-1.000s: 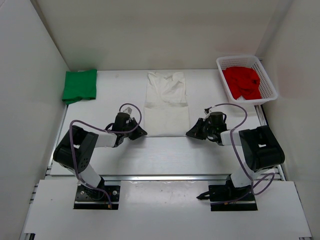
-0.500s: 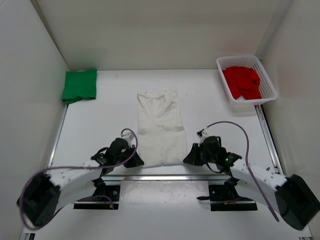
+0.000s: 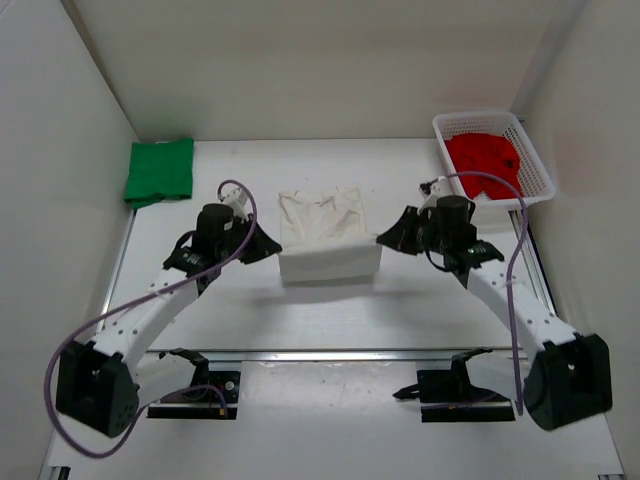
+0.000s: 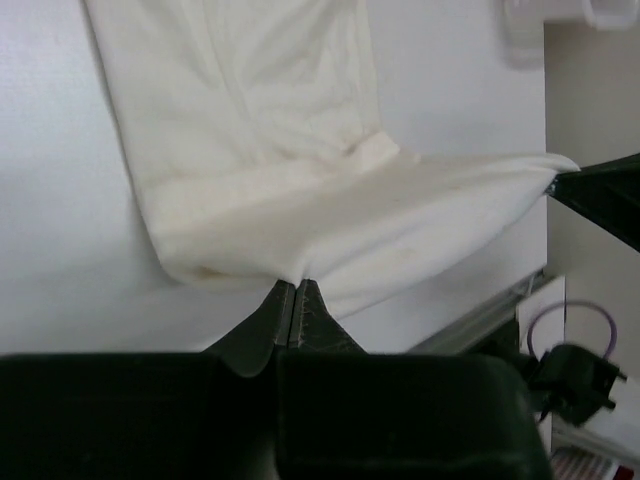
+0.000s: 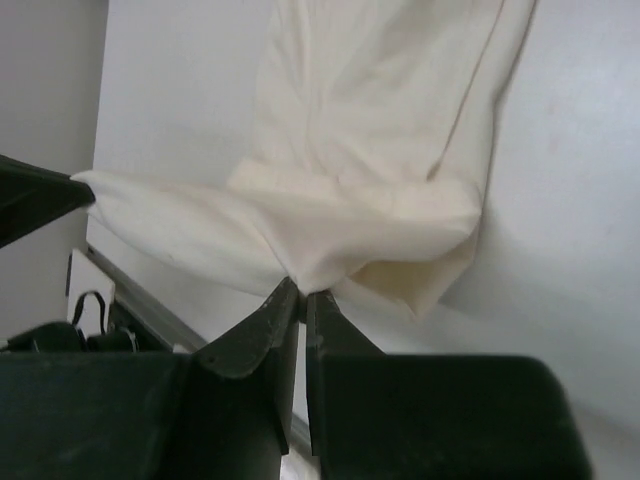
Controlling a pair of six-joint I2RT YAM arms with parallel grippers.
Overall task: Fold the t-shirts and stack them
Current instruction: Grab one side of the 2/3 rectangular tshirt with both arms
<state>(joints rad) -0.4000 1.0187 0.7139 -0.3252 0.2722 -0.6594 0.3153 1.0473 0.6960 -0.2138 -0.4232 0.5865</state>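
1. Over the last second the off-white t-shirt (image 3: 329,235) goes from lying flat and long, to dragged toward the arm bases, to half doubled. Its near hem is now lifted and carried back over the rest.
2. Left gripper (image 4: 293,287): fingers pressed together, pinching the hem's left corner. Right gripper (image 5: 301,292): same, pinching the right corner. Hem is taut between them.
3. Shirt sits mid-table (image 3: 420,300), far part flat, near part raised in a fold.
4. Judgement: the crosswise fold is under way and not yet laid down; stacking is not started.
5. Green t-shirt (image 3: 159,171) lies folded at the far left; red t-shirt (image 3: 484,165) lies bunched in the white basket (image 3: 536,168). Neither has changed.
6. No brand, label or readable writing anywhere.
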